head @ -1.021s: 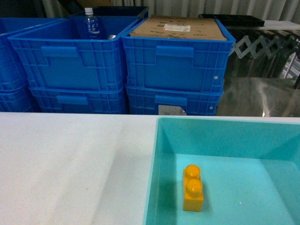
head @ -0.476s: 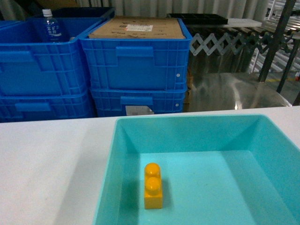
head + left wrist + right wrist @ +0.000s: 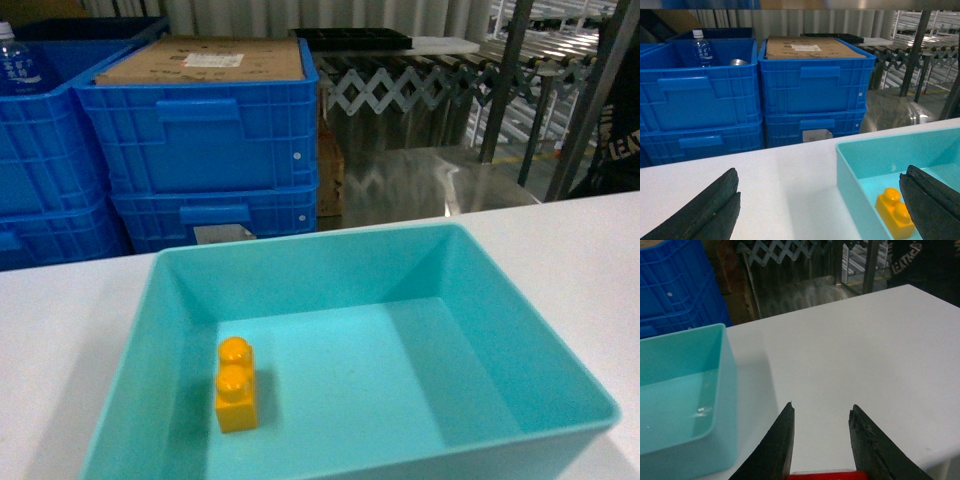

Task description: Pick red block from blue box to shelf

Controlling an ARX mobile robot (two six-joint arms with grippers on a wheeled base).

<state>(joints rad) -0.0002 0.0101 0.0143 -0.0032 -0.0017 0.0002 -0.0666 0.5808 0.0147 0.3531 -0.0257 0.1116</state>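
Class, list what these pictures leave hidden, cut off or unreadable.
- Right wrist view: red sliver between the right claw's fingers, cut by the bottom edge; block or not, gripped or not, unclear.
- Left wrist view: bottle label too small to read.
- Head view: neither claw shows.

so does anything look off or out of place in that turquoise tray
Nothing spilled or damaged. The one oddity: the shallow turquoise plastic tray holds only a yellow-orange two-stud brick, upright near its left wall. No small red brick shows inside; a red sliver sits low between the right gripper fingers, too cropped to identify.
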